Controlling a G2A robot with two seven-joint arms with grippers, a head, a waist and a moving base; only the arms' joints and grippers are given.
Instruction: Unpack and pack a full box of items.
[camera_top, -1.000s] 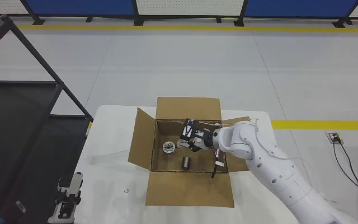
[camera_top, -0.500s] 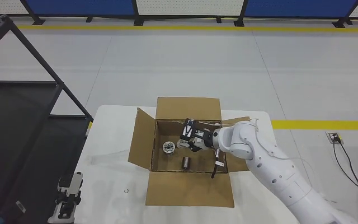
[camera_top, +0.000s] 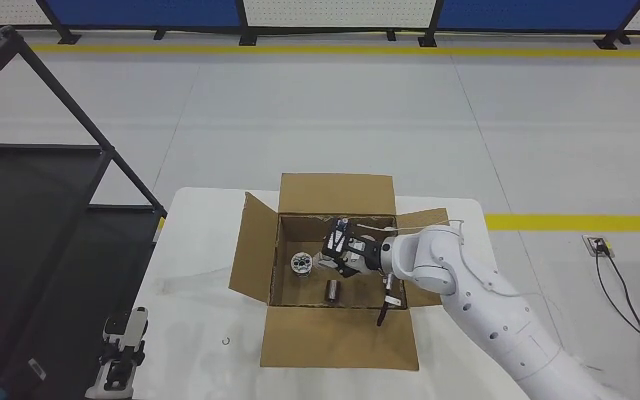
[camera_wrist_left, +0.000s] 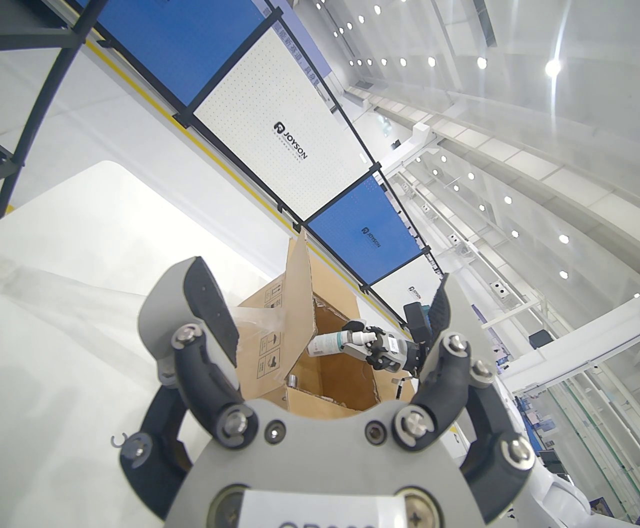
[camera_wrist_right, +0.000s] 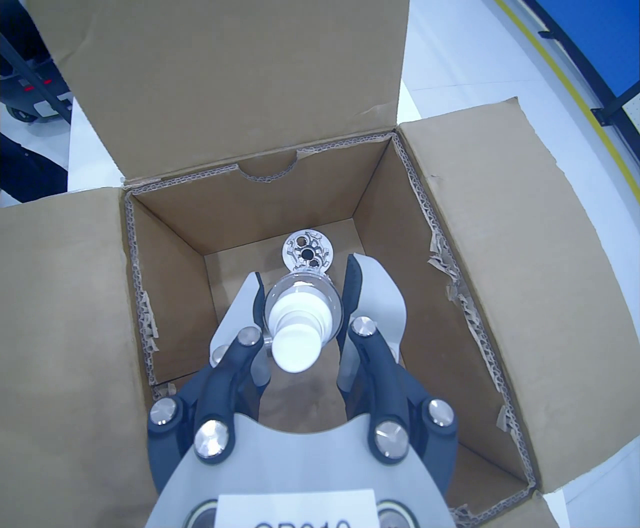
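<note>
An open cardboard box (camera_top: 337, 192) is set in the middle of the white table (camera_top: 200, 300), with all four flaps folded outward; the side flaps are torn and ragged along their edges. Bare table is left on both sides of the box, more of it on the left. A toothed metal disc (camera_top: 301, 262) is lain flat on the box floor near the left wall, and a small dark cylinder (camera_top: 332, 291) is lain on its side near the front wall, apart from the disc.

The right arm is bent in from the right over the box opening. Its right tool (camera_wrist_right: 303, 272) is closed on a clear bottle (camera_wrist_right: 300, 320) with a white pump cap, which is held within the opening above the disc, clear of the walls.

The left tool (camera_wrist_left: 322, 305) is kept low at the table's left edge, well apart from the box, its fingers spread and nothing held. A small C-shaped clip (camera_top: 227, 341) is seen on the table before it.

Handling symbols are printed on the box's outer left side (camera_wrist_left: 267, 345); their text cannot be made out.
</note>
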